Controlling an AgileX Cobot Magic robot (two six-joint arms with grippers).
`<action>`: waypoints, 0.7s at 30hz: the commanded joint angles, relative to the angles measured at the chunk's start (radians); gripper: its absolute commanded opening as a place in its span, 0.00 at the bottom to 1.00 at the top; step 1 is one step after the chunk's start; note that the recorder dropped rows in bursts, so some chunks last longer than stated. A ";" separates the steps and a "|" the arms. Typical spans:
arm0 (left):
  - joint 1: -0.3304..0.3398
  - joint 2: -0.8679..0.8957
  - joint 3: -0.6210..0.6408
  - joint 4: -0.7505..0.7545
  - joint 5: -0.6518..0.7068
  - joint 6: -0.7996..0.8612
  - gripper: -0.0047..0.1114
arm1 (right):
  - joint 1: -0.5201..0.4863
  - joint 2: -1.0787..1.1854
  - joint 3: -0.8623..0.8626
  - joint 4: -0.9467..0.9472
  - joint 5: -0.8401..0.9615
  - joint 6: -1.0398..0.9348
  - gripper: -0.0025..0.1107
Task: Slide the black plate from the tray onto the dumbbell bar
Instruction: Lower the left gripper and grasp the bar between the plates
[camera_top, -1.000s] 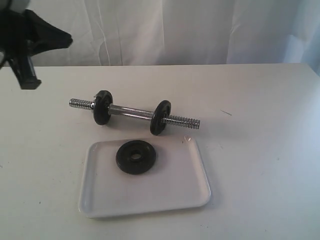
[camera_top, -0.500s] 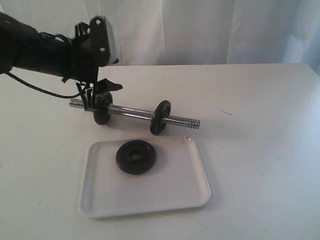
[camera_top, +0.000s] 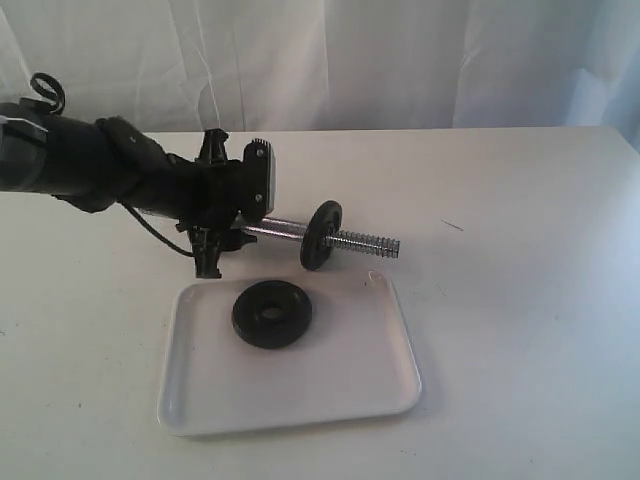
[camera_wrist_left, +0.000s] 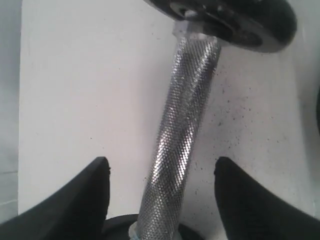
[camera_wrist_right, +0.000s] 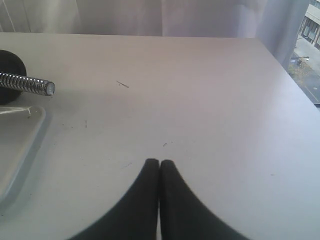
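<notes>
The dumbbell bar lies on the white table, its long axis running left to right. Its threaded right end points right and sits slightly nearer than the rest. One black disc stands upright on the bar, just left of those threads. The bar's left part is hidden behind the left arm.

The tray lies on the near side of the bar, close to it. In it the black plate lies flat with its hole facing up, in the far half and left of the tray's middle.

The left gripper reaches in from the left and hangs over the left part of the bar. In the left wrist view its fingers are spread apart on either side of the knurled shaft, with table showing between each finger and the shaft. The black plate lies nearer and to the right of this gripper, not touching it.

The right gripper has its fingers pressed together with nothing between them. It is over bare table to the right of the bar's threaded end.
</notes>
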 joint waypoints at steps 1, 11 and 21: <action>-0.006 0.035 -0.005 0.062 -0.016 0.157 0.60 | -0.003 -0.002 0.005 0.003 -0.012 -0.001 0.02; -0.023 0.158 -0.141 0.067 -0.016 0.157 0.60 | -0.003 -0.002 0.005 0.003 -0.012 -0.001 0.02; -0.047 0.251 -0.203 0.067 -0.016 0.157 0.58 | -0.003 -0.002 0.005 0.003 -0.012 -0.001 0.02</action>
